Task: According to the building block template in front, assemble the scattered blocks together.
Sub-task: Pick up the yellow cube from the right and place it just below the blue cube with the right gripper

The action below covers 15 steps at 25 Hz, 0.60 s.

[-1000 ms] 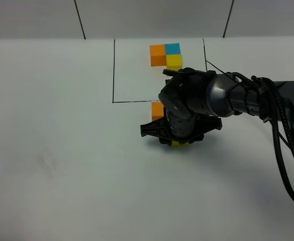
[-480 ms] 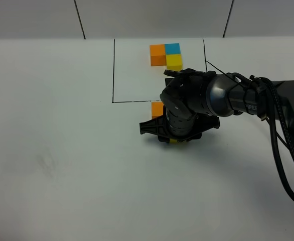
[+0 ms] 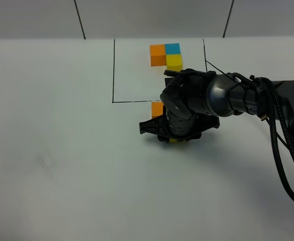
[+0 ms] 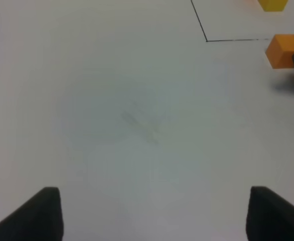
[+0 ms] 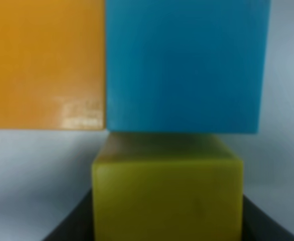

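The template of orange [image 3: 157, 54], blue [image 3: 172, 48] and yellow [image 3: 174, 62] blocks lies at the back inside a black outline. My right gripper [image 3: 173, 136] is low on the table, shut on a yellow block [image 5: 167, 196] of which only a sliver [image 3: 173, 142] shows from above. The yellow block touches a blue block [image 5: 184, 63], which sits right beside an orange block [image 5: 44, 63]. The orange block [image 3: 157, 108] shows just behind the gripper; the arm hides the blue one from above. My left gripper [image 4: 154, 216] is open and empty, far from the blocks.
A black square outline [image 3: 113, 70] marks the template area on the white table [image 3: 61, 150]. The right arm's cables [image 3: 282, 145] hang at the right. In the left wrist view, the orange block [image 4: 283, 50] sits at the edge of the picture.
The right gripper has shifted slightly to the left and back with the yellow block, bringing it against the blue block. It has held still for the last half second.
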Motion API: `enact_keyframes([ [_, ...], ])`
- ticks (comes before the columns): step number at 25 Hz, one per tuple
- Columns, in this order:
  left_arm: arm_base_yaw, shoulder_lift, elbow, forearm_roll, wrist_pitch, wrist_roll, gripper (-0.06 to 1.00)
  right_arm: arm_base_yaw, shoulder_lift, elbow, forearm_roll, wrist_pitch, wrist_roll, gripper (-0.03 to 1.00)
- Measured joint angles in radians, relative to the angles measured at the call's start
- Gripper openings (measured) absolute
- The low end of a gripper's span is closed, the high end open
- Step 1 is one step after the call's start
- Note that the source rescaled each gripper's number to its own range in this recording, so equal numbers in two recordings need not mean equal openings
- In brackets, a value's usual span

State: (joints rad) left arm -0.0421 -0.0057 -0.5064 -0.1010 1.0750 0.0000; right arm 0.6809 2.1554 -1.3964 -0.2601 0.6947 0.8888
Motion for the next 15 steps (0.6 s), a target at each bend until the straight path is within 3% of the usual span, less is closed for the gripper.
enact_keyframes([
  [15,0.0,0.0,0.0,0.0,0.0,0.0,0.7,0.0,0.003,0.0,-0.039,-0.022,0.001,0.25],
])
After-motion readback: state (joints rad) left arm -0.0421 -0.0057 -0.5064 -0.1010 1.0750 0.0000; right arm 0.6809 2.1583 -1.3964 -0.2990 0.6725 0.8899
